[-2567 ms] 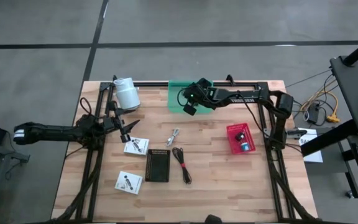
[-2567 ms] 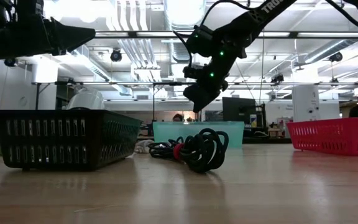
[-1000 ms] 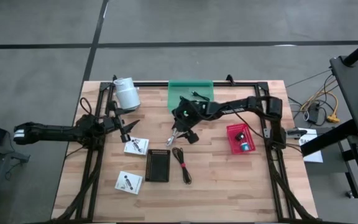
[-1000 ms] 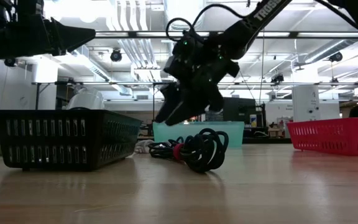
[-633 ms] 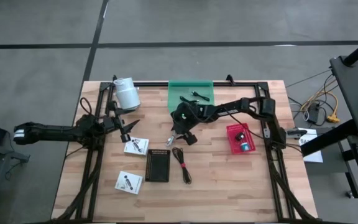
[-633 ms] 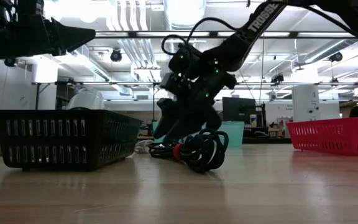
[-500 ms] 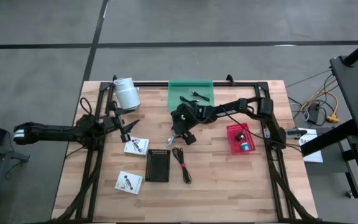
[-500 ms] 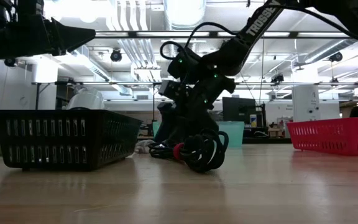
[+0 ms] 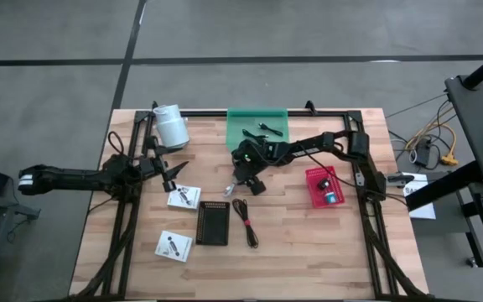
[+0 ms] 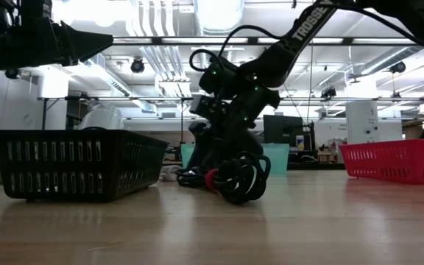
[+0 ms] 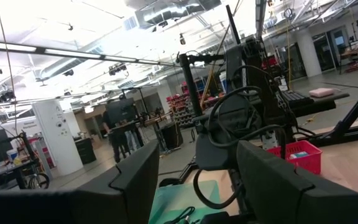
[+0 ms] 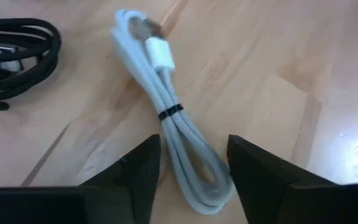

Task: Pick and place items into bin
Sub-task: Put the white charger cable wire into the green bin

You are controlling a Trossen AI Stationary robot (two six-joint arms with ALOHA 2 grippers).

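Note:
My right gripper (image 12: 194, 177) is open, low over the table's middle (image 9: 238, 184). Its two fingers stand on either side of the looped end of the short white cable (image 12: 166, 118), which lies flat on the wood; I see no touch. A coiled black and red cable (image 10: 230, 177) lies just nearer (image 9: 245, 220). White printed cards (image 9: 183, 196) (image 9: 173, 245) lie on the left half. The green bin (image 9: 257, 138) at the far edge holds two small black cables (image 9: 262, 128). My left gripper (image 9: 173, 179) waits open above the left side.
A black mesh basket (image 9: 212, 223) sits near the middle and fills the left of the low view (image 10: 72, 163). A red basket (image 9: 324, 186) stands on the right. The white roll (image 9: 171, 126) stands at the far left corner. Dark frame rails run along the table's sides.
My right gripper has come down from above the table onto the white cable, tipping its fingers downward, and has opened wider. In the last half second it has barely moved. The cables have not shifted.

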